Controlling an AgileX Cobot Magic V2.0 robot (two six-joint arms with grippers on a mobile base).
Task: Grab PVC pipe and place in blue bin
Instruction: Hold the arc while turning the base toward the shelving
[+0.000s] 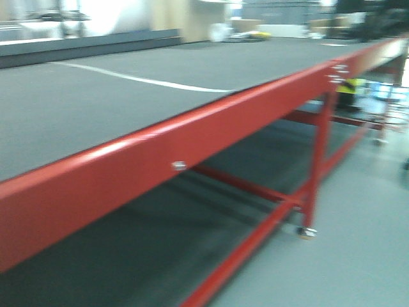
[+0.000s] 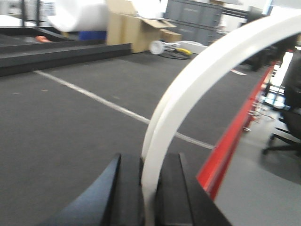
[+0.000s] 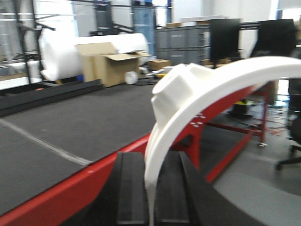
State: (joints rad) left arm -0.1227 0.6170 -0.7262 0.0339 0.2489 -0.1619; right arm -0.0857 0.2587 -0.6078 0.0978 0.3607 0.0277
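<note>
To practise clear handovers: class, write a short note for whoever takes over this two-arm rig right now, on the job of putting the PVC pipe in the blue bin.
Left tool: shut on the PVC pipe, over the grey table.
Right tool: shut on a white curved piece; cannot tell whether it is the same pipe.
Done: pipe grabbed.
Left to do: find the blue bin, which is not clearly in any view, carry the pipe there and release it.
</note>
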